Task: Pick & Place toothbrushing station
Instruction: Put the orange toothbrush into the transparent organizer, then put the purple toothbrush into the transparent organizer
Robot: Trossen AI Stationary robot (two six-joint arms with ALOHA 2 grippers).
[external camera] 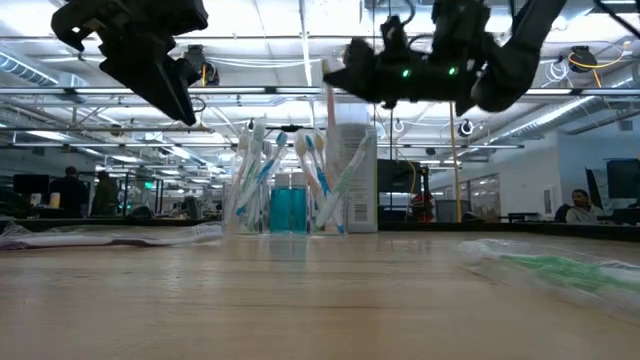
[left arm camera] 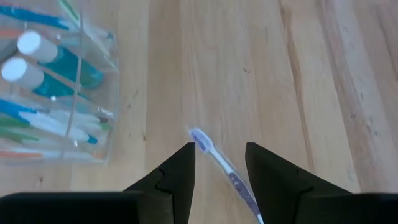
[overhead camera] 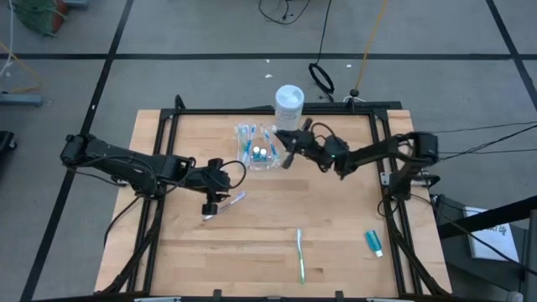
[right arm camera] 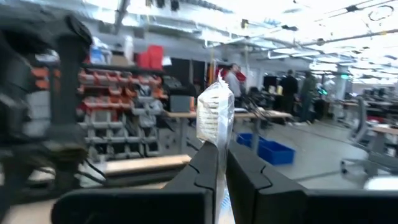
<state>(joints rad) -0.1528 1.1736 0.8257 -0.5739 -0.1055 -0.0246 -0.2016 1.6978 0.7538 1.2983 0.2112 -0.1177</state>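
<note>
A clear cup (overhead camera: 262,153) near the bench's far edge holds pastel brushes and two blue white-capped tubes. The right gripper (overhead camera: 288,144), beside it, is clamped on a wrapped brush (right arm camera: 216,118). The left gripper (overhead camera: 211,209), fingers apart, hovers over a purple brush (left arm camera: 219,163) mid-bench.

table (overhead camera: 193,252): light wooden top, black frame | clear cup (overhead camera: 262,152) of toothbrushes and blue tubes near the far edge | white container (overhead camera: 289,103) just behind it | purple toothbrush (overhead camera: 228,201) left of centre | green toothbrush (overhead camera: 301,254) near front | blue toothpaste tube (overhead camera: 373,242) front right
</note>
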